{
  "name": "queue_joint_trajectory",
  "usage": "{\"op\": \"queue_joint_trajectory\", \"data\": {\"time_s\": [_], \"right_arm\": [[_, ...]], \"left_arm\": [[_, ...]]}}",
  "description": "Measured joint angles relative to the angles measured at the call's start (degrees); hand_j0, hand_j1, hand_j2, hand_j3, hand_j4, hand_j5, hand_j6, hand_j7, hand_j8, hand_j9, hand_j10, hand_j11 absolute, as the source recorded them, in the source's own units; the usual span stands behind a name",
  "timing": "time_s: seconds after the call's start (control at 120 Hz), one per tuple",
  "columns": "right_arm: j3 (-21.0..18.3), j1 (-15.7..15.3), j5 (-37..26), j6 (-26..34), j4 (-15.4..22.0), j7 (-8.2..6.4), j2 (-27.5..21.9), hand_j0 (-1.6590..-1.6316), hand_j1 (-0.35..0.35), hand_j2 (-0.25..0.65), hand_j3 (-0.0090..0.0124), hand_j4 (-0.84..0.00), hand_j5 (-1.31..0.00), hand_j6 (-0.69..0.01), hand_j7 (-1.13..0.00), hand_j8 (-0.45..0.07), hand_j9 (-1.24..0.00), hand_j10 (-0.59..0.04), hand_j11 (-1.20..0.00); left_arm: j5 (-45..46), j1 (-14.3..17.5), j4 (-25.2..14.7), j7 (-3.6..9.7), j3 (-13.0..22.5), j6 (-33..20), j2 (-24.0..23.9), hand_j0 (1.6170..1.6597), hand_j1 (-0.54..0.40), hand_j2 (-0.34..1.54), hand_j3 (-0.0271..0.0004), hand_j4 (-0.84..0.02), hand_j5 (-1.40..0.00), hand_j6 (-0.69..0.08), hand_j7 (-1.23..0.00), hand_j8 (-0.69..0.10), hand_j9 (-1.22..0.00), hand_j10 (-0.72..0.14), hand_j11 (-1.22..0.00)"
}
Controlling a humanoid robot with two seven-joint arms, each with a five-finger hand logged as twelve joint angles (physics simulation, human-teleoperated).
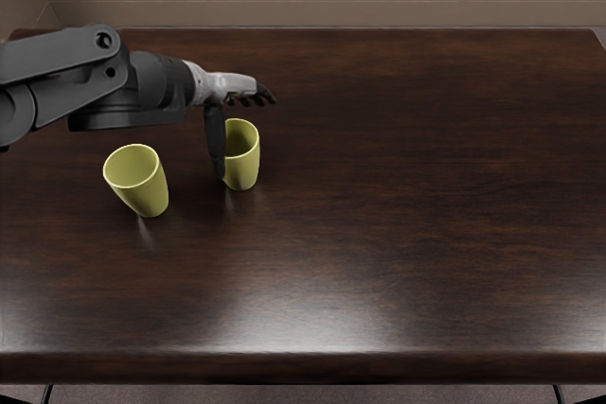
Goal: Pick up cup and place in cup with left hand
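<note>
My left hand (244,131) is at the right-hand yellow-green cup, its palm above and behind the rim. The fingers are extended to the right past the cup's far side, while the dark thumb (216,137) points down along its left side. The hand looks open; whether the thumb touches the cup, I cannot tell. This cup (244,166) stands upright on the table, part of its left side hidden by the thumb. A second cup of the same colour (145,190) is to its left and a little nearer, mouth up, leaning left in the picture.
The dark wooden table (407,196) extends far to the right of both cups, with its front edge along the bottom of the view. My left forearm (142,87) reaches in above the table behind the left-hand cup. A beige wall rises beyond the back edge.
</note>
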State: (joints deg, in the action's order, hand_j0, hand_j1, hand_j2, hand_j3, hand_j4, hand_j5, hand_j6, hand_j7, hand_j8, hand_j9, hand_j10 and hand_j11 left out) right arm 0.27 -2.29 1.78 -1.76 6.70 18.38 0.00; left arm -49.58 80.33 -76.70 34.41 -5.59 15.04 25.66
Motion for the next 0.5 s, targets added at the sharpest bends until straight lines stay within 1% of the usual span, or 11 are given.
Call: {"op": "queue_joint_trajectory", "data": {"time_s": [0.175, 0.5], "right_arm": [[0.0, 0.0, 0.0, 0.0, 0.0, -0.01, 0.0, -1.6581, -0.349, 0.0, 0.0, 0.0, 0.0, -0.001, 0.0, 0.0, 0.0, 0.0, 0.0], [0.0, 0.0, 0.0, 0.0, 0.0, -0.01, 0.0, -1.6581, -0.349, 0.0, 0.0, 0.0, 0.0, -0.001, 0.0, 0.0, 0.0, 0.0, 0.0]], "left_arm": [[0.0, 0.0, 0.0, -0.1, 1.4, -1.0, 0.0, 1.6581, 0.184, 0.03, 0.0, -0.141, -0.18, -0.142, -0.18, -0.141, -0.18, -0.14, -0.18], [0.0, -0.7, -0.4, -0.13, 1.8, -2.1, 0.0, 1.6581, 0.139, 0.04, 0.0, -0.179, -0.23, -0.18, -0.23, -0.179, -0.23, -0.178, -0.23]]}}
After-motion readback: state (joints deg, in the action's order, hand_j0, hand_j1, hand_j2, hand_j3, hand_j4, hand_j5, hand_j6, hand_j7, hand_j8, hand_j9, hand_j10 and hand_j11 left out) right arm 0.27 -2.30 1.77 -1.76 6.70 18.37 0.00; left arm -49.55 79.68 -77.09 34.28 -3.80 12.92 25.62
